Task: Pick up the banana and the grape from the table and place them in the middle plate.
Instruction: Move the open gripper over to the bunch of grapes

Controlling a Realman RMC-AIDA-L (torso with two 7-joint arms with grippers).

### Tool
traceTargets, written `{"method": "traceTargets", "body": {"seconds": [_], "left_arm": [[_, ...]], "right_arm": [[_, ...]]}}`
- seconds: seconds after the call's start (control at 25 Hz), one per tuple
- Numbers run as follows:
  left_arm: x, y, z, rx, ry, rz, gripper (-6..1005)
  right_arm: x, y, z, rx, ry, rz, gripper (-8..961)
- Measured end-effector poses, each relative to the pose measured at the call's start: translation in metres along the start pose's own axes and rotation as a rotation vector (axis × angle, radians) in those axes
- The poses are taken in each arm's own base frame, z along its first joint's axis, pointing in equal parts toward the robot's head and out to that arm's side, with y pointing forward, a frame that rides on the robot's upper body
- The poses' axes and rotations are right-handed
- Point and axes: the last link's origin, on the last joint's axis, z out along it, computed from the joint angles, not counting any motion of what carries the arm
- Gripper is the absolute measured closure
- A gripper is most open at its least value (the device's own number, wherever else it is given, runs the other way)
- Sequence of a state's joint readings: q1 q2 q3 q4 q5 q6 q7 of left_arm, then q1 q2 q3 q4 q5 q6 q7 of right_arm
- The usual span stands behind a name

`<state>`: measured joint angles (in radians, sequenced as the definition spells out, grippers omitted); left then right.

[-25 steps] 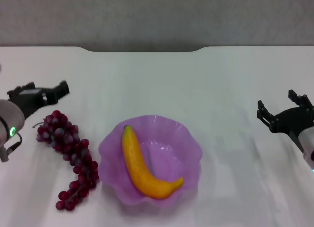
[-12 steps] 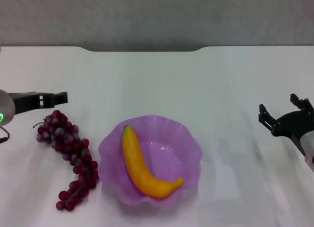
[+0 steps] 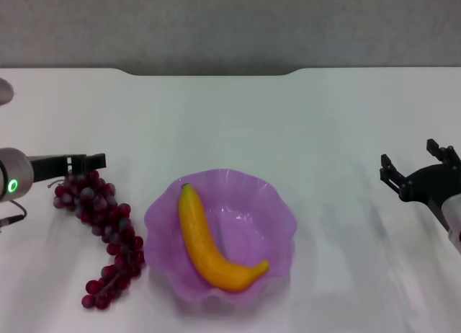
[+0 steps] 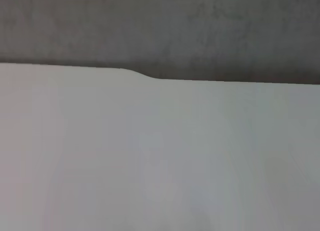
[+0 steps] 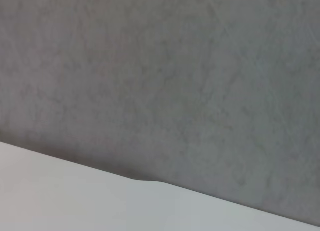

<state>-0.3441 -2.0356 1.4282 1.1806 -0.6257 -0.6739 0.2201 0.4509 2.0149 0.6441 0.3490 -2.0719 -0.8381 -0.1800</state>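
one banana (image 3: pixel 216 243) lies in one middle plate (image 3: pixel 281 203); one grape (image 3: pixel 101 228) bunch rests on the surface (image 3: pixel 288 124). left pincer (image 3: pixel 90 161) beside it, grip unclear; right pincer (image 3: pixel 418 169) spread, empty.

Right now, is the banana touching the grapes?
Apart. The head view shows the banana lying inside the plate, while the grapes lie on the table outside the plate's rim.

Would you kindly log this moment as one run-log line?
banana: in middle plate | grape: on table | left gripper: at grape's far end | right gripper: open, idle at right
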Motion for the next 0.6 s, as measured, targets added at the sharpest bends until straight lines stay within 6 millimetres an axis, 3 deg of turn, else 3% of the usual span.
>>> {"method": "traceTargets", "body": {"seconds": [0.6], "left_arm": [[-0.019,-0.015,0.019,0.04,0.048,-0.068,114]], "right_arm": [[-0.001,-0.001,-0.001,0.005,-0.007,0.003,76]]}}
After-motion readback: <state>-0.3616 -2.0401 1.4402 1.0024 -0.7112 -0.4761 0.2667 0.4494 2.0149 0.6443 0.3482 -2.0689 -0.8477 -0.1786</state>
